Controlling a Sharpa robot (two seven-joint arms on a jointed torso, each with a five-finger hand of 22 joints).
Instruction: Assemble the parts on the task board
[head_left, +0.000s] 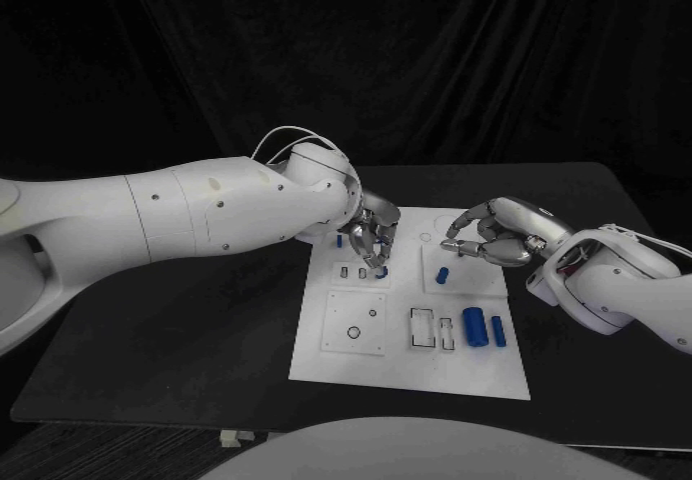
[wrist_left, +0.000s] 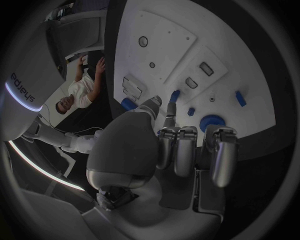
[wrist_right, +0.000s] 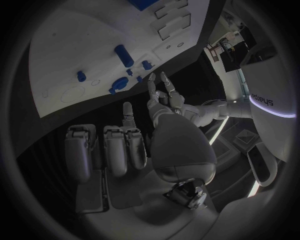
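The black desk (head_left: 173, 340) carries the white task board (head_left: 411, 372) at centre frame. The left robot hand (head_left: 368, 235) has a fingertip at a small blue part (head_left: 379, 270) at the board's upper left; the left wrist view shows another blue part (wrist_left: 212, 121) just beside its fingertips. The right robot hand (head_left: 488, 235) hovers curled, holding nothing, above the board's upper right.

The board (head_left: 411, 370) is plain white, lying on a black worktop (head_left: 188, 340) under a black curtain (head_left: 433, 70) across the top of the frame. Small blue parts dot the board: two blue bars (head_left: 475, 327) at lower right, one short blue piece (head_left: 444, 272) at centre (another blue spot sits under the left fingers). Both arms are white; the left hand (head_left: 372, 236) and right hand (head_left: 488, 238) are silver-grey. Thin dark outlines mark the board's recesses (head_left: 421, 329).
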